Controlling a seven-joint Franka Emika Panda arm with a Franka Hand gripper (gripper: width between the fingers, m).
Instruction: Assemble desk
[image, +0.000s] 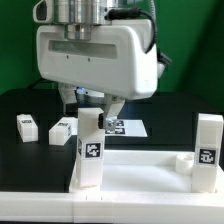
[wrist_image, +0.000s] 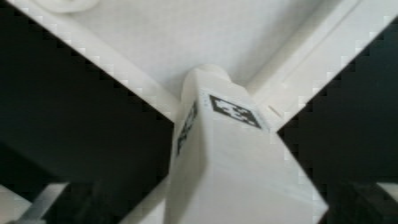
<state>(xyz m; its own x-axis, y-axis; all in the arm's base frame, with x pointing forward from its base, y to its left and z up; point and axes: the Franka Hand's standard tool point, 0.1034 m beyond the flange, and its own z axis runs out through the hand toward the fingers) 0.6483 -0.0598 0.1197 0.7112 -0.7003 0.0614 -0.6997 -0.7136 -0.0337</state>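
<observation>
The gripper (image: 94, 106) hangs over the white tabletop (image: 140, 195), its fingers (image: 115, 104) spread to either side of the top of the left leg (image: 88, 150). Neither finger appears to press on it. This square-section leg stands upright at the tabletop's near corner on the exterior view's left, with a black-and-white tag (image: 92, 150) on its front face. The right leg (image: 208, 150) stands upright at the near corner on the exterior view's right and also carries a tag. The tabletop lies flat on the black worktop (image: 20, 105), its raised rim running between the two standing legs. Two loose legs (image: 27, 126) (image: 62, 130) lie near each other on the worktop, at the exterior view's left. The marker board (image: 128, 128) lies flat behind the gripper. The wrist view looks down along the left leg (wrist_image: 231, 165) and its tag (wrist_image: 233, 110), with the rimmed tabletop (wrist_image: 178, 40) beneath and a round corner socket (wrist_image: 63, 5) at the picture's edge.
</observation>
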